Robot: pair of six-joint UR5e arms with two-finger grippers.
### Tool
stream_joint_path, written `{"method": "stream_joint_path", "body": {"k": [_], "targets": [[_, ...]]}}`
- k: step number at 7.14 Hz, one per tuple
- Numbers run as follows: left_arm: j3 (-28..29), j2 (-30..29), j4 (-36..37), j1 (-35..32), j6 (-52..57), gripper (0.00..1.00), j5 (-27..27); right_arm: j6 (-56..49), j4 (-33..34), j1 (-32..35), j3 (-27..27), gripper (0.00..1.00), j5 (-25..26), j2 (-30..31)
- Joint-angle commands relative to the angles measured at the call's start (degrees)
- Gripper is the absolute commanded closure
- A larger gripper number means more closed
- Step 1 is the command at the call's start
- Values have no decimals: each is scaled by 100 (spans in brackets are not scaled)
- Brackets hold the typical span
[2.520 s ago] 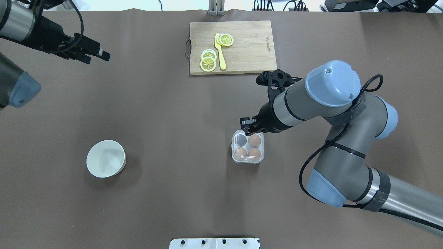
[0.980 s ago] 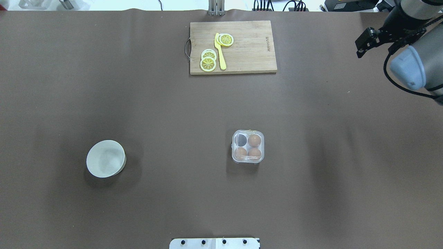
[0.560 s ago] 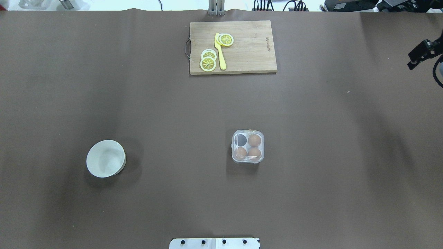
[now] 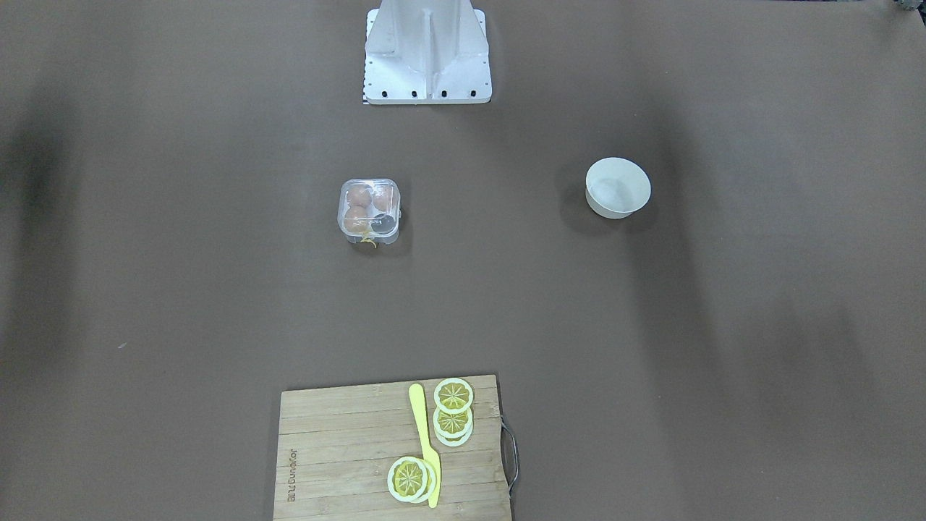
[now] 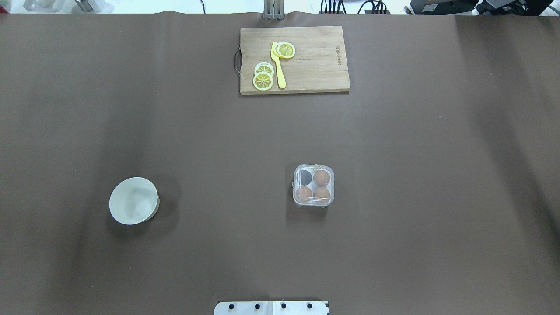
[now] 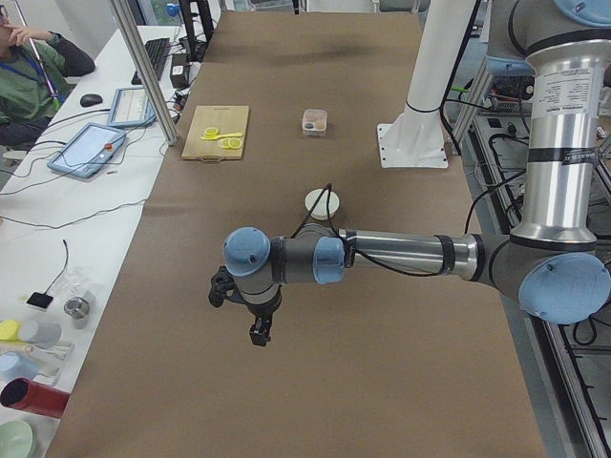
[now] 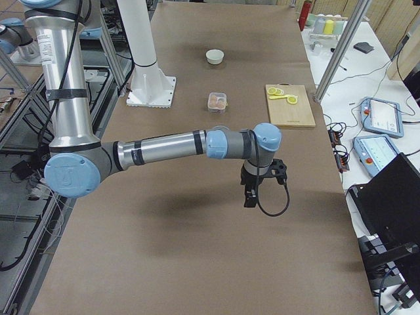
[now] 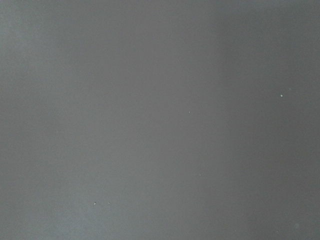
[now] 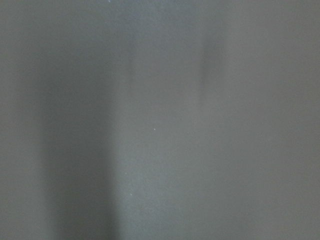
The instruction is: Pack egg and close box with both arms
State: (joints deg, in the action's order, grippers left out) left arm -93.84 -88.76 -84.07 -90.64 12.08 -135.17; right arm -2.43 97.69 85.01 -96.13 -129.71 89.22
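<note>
The box sits near the table's middle with its clear lid down, and it also shows in the front view. Three alike brown eggs fill three cells; the far left cell is empty. I cannot tell which one is the task's egg. The left gripper shows only in the exterior left view, low over bare table far from the box; I cannot tell its state. The right gripper shows only in the exterior right view, likewise far from the box, state unclear. Both wrist views show only brown table cover.
A white bowl stands left of the box. A wooden cutting board with lemon slices and a yellow knife lies at the far edge. The white robot base is at the near edge.
The right arm has drawn back from the box's far edge to the right and out of the overhead view. The left arm has also left that view. The box has not moved.
</note>
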Motion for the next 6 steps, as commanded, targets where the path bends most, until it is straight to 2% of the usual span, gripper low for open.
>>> {"method": "stream_joint_path", "body": {"k": [1,4,6], "targets": [[-20,-10,-5,2,-3,2,-45,-47,-241,77,-11,0,-11,342],[-12,-115,-22,11,31,2,-176,-3,-241,86,-81,0,-10,290],[-248,-89,-40,11,67,2,-221,347,-241,77,-300,0,-28,324]]}}
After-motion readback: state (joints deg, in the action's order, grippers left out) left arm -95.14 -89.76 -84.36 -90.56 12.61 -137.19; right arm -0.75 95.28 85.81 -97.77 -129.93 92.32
